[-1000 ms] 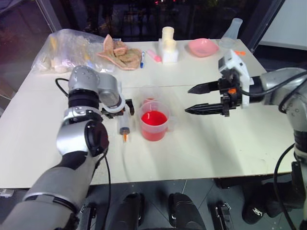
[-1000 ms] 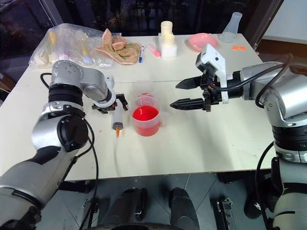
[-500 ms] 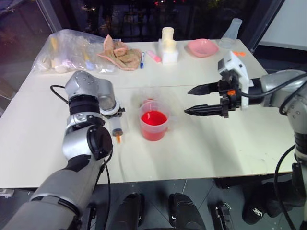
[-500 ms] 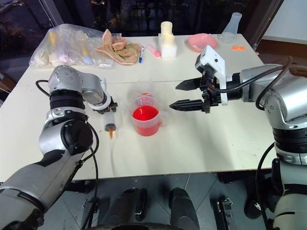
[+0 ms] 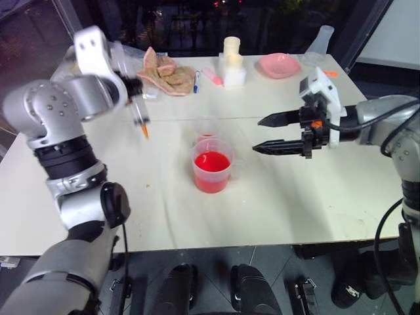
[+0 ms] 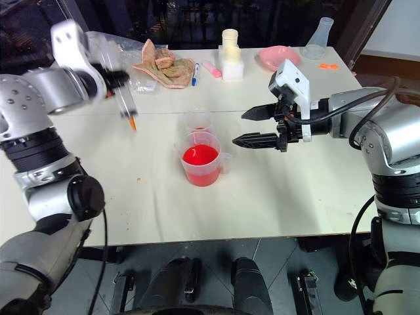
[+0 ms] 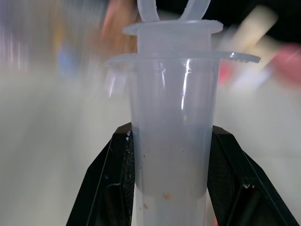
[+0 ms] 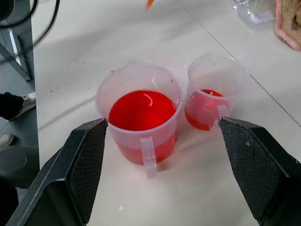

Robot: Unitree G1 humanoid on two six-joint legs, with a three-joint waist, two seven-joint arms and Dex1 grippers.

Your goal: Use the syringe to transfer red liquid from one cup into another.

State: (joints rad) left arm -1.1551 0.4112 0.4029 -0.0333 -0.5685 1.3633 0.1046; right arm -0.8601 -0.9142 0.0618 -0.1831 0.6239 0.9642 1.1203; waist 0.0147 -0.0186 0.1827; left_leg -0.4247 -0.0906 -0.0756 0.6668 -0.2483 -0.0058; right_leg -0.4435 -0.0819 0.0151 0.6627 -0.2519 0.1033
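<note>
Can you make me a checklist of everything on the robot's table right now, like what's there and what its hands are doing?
Surface: pale table, few specks.
Job's things: syringe lifted, orange tip down; larger cup much red liquid; smaller cup a little.
Clutter: plastic bag, cloth, pen, pink bowl, flask.
End effectors: left end effector shut on syringe; right end effector open, beside cups.
Cables: black, along right arm.
Surroundings: dark glass.

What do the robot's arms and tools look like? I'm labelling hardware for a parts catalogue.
Both arms are silver-grey metal with black joint bands and thin black cables. The left tool and right tool each have two black tapered fingers with textured pads; white housing sits on each wrist, with orange marks on the right.
</note>
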